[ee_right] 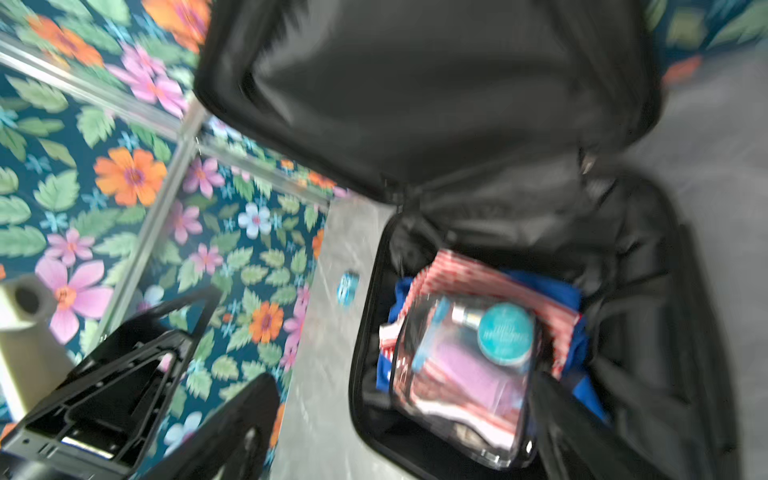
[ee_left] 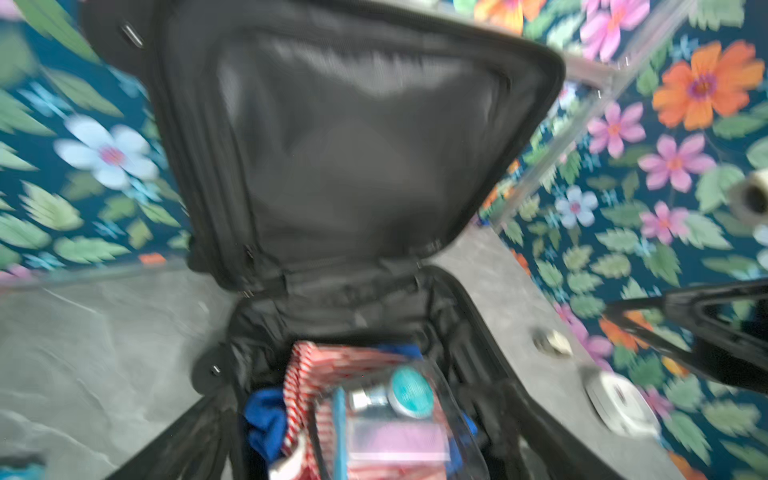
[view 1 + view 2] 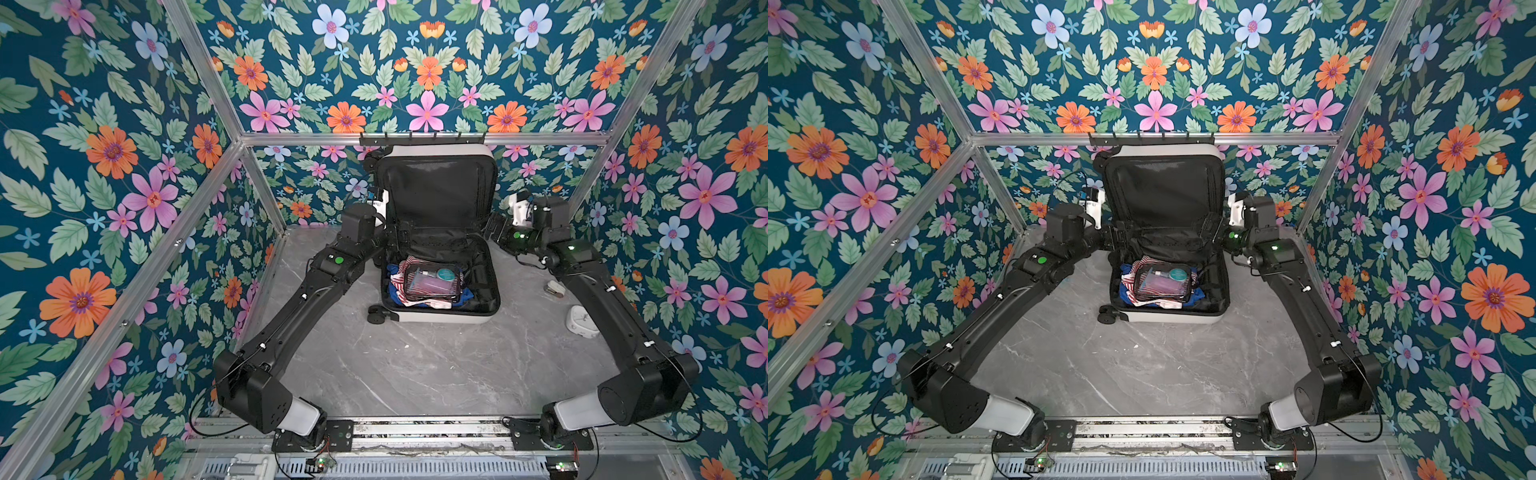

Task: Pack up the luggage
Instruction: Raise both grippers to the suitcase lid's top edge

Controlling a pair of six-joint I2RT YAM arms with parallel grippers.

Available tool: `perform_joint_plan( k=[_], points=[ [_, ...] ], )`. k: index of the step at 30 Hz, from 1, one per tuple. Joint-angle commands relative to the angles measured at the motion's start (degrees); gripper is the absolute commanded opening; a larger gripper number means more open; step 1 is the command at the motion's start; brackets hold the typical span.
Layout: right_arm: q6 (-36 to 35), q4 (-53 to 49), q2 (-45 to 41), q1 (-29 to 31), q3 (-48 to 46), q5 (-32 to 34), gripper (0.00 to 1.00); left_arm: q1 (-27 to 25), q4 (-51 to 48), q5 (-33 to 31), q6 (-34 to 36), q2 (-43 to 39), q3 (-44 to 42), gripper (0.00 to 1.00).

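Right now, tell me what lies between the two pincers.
Only the luggage: its black-lined hinge end spans from left pincer to right pincer, in both top views.

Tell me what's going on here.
A two-armed robot is packing the luggage, which lies open on the table with its lid upright. A clear pouch sits inside on striped and blue clothes. The left gripper and right gripper flank the lid's base, both open, holding nothing.
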Motion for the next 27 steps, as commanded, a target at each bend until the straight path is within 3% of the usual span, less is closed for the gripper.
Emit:
perform_joint_plan(
  k=[1, 5, 9, 14, 23, 27],
  points=[
    [-4.8, -0.1, -0.5, -0.9, 1.7, 3.1, 0.97, 0.1, 5.4, -10.1, 5.1, 0.1, 0.9, 0.99],
    [-5.8, 6.6, -3.2, -1.1, -1.3, 10.6, 0.99, 1.0, 10.7, -15.9, 7.0, 0.4, 2.2, 1.0],
    [-8.8, 7.4, -4.0, -1.2, -0.4, 16.2, 0.99, 6.3, 6.6, -13.0, 3.7, 4.4, 9.5, 1.0],
    [-10.4, 2.6, -0.6, -1.5, 6.4, 15.0, 0.99, 13.3, 4.2, -3.9, -0.6, 10.2, 14.8, 0.92],
    [-10.5, 4.3, 2.9, -2.3, 9.2, 12.0, 0.99, 15.0, 8.8, -5.0, -0.1, 11.8, 13.3, 1.0],
    [-9.2, 3.3, 6.3, -3.9, 12.7, 10.5, 0.99, 20.0, 5.5, 2.4, -4.7, 16.6, 18.8, 1.0]
  ],
)
